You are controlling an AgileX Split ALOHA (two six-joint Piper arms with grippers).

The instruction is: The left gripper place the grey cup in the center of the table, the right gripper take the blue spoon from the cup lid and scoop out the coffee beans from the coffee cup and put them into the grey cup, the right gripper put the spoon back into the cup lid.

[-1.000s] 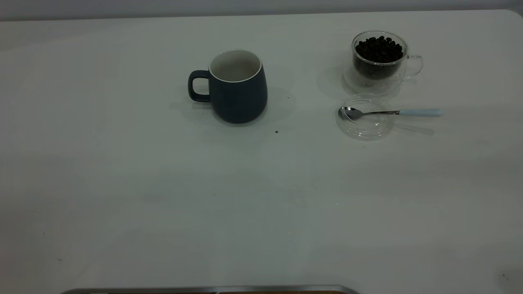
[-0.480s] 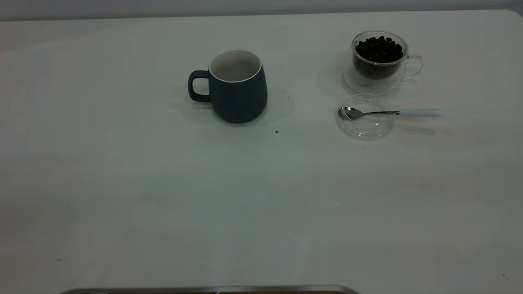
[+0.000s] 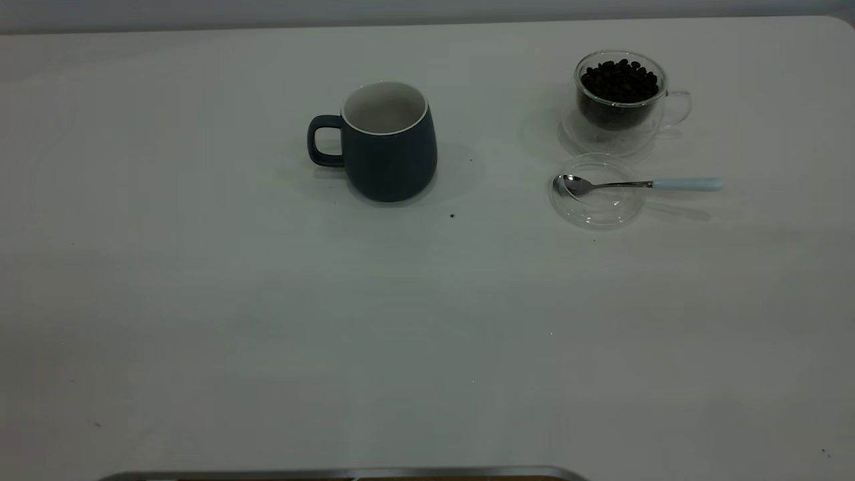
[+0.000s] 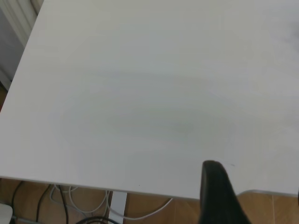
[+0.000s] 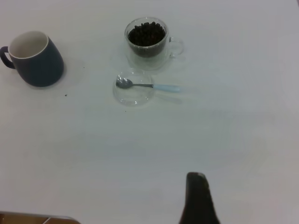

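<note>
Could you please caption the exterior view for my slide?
Grey cup left of the coffee cup; blue spoon resting on the cup lid.

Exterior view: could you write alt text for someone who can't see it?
A dark grey cup stands on a white table. To its right, a glass coffee cup holds coffee beans, and a blue-handled spoon rests across a clear lid.

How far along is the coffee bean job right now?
The grey cup stands near the table's center, so placing looks done. Nothing is in hand: the blue spoon lies with its bowl in the cup lid. The grey cup looks empty and the coffee cup full, but scooping seems done.
</note>
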